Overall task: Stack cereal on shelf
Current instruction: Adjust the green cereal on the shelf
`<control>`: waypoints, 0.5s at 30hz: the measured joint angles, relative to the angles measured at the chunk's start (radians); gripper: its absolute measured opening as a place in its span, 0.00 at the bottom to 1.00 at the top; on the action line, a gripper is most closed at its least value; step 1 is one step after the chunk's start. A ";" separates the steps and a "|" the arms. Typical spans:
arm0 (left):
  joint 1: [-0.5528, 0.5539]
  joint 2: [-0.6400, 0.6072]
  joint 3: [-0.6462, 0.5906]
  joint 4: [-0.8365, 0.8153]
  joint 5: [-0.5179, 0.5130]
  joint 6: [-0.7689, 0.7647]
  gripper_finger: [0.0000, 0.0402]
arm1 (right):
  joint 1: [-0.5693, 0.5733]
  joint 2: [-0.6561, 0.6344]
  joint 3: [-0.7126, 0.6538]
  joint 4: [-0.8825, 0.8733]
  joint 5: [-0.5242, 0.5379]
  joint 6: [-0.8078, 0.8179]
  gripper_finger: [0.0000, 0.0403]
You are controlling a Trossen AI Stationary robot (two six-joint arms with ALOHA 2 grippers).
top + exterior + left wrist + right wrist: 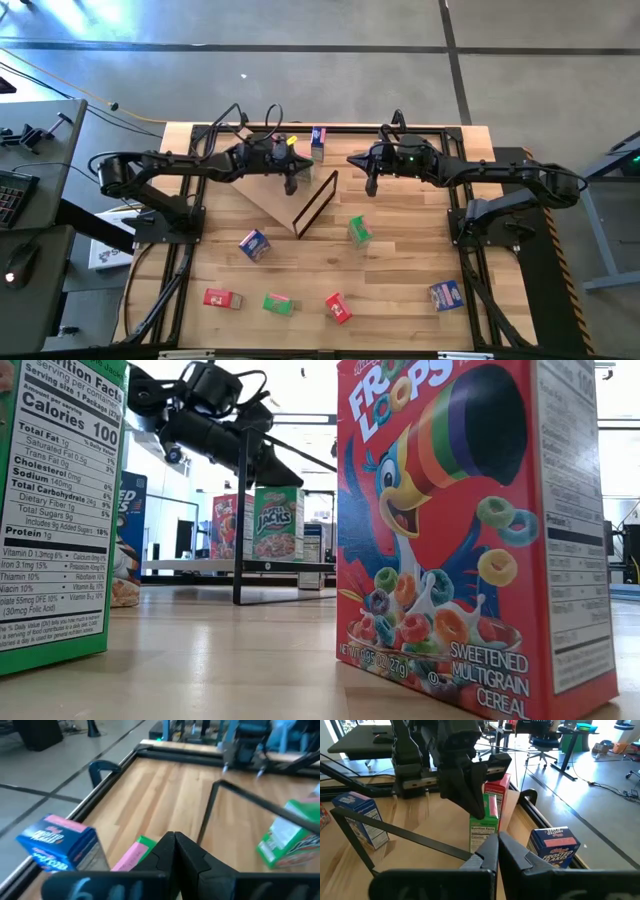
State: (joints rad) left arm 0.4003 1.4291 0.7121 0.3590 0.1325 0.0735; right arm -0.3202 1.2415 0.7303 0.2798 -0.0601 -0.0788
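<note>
Shelf (272, 192) lay mid-table, frame end upright | left gripper (291, 186) over it, fingers closed, empty | right gripper (371, 186) closed beside it | Froot Loops box (478, 530) cropped at top | green box (52, 510) cut off, showing "Calories 100"

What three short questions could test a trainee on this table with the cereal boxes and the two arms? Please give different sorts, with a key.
1. True or false: the right gripper holds a cereal box.
2. Multiple choice: in the low view, the Froot Loops box closest to the camera is mainly A) blue, B) red, C) green.
3. Short answer: in the high view, which gripper hangs over the shelf, on the plywood side of its dark frame?

Key: 1. False; nothing sits between its fingers. 2. B. 3. The left gripper.
</note>
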 joint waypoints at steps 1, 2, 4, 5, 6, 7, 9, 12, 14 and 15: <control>-0.001 -0.001 0.003 -0.008 -0.013 0.014 0.01 | 0.000 0.000 0.000 0.000 0.000 0.000 0.00; -0.001 -0.001 0.006 -0.016 -0.024 0.026 0.01 | 0.000 0.000 0.000 0.000 0.000 0.000 0.00; -0.001 -0.004 0.012 -0.035 -0.040 0.042 0.01 | 0.000 0.000 0.000 -0.001 0.000 0.000 0.00; -0.001 -0.007 0.013 -0.042 -0.044 0.048 0.01 | 0.000 0.000 0.000 -0.001 0.000 0.000 0.00; -0.001 -0.008 0.013 -0.043 -0.048 0.056 0.01 | 0.000 0.000 0.000 0.000 0.000 0.000 0.00; -0.001 -0.007 0.013 -0.045 -0.049 0.060 0.01 | 0.000 0.000 0.000 -0.001 0.000 0.000 0.00; 0.000 -0.015 0.013 -0.053 -0.050 0.062 0.01 | 0.000 0.000 0.000 -0.001 0.000 0.000 0.00; 0.005 -0.029 0.012 -0.067 -0.054 0.078 0.01 | 0.000 0.000 0.000 -0.002 0.000 0.000 0.00; 0.006 -0.053 0.012 -0.079 -0.055 0.091 0.01 | 0.000 0.000 0.000 -0.001 0.000 0.000 0.00; 0.007 -0.070 0.012 -0.083 -0.056 0.099 0.01 | 0.000 0.000 0.000 -0.001 0.000 0.000 0.00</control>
State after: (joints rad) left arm 0.4071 1.3593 0.7238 0.2757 0.0761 0.1724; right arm -0.3202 1.2415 0.7303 0.2784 -0.0597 -0.0788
